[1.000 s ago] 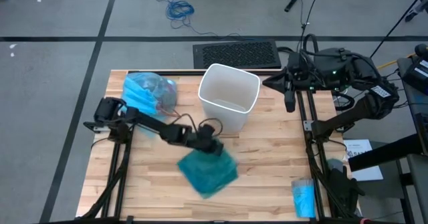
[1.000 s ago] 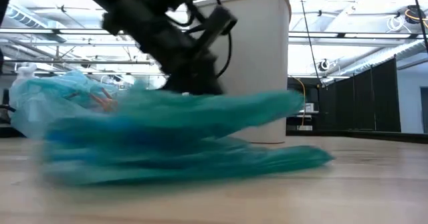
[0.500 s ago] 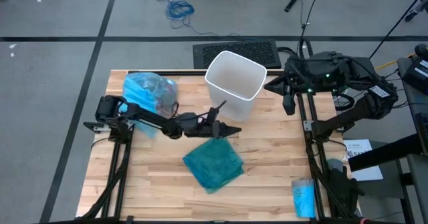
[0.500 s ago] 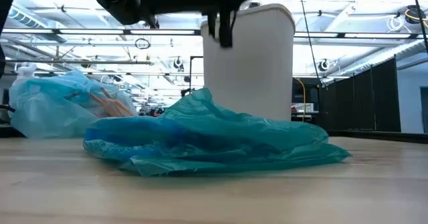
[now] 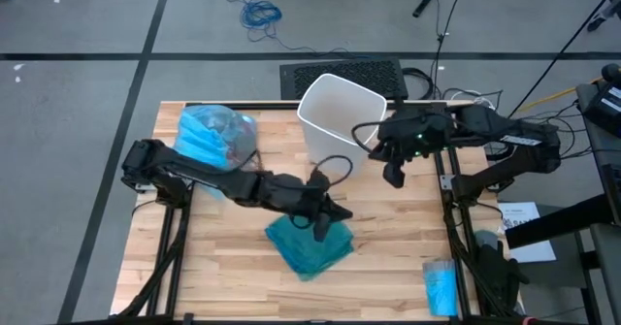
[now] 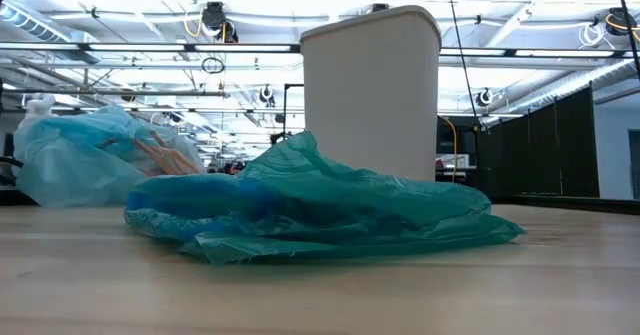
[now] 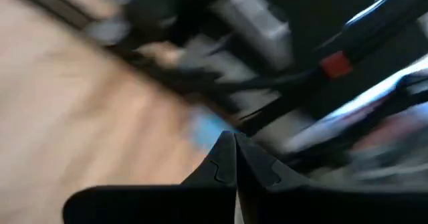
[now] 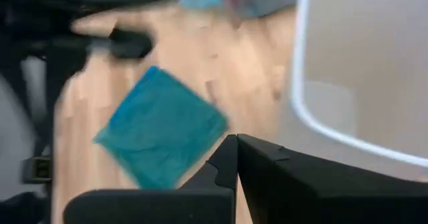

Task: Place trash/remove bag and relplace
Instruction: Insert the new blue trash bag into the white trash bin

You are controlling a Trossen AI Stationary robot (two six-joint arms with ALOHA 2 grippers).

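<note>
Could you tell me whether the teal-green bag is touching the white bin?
Apart. The high view shows bare wood between the teal-green bag and the white bin.

The bin (image 5: pixel 340 121) stands at the table's (image 5: pixel 223 286) far edge, near its middle. The filled bag (image 5: pixel 215 136) lies at the far left corner, left of the bin. The flat plastic bag (image 5: pixel 309 247) lies on the table nearer than the bin. A roll (image 5: pixel 440 286) rests at the near right.
</note>
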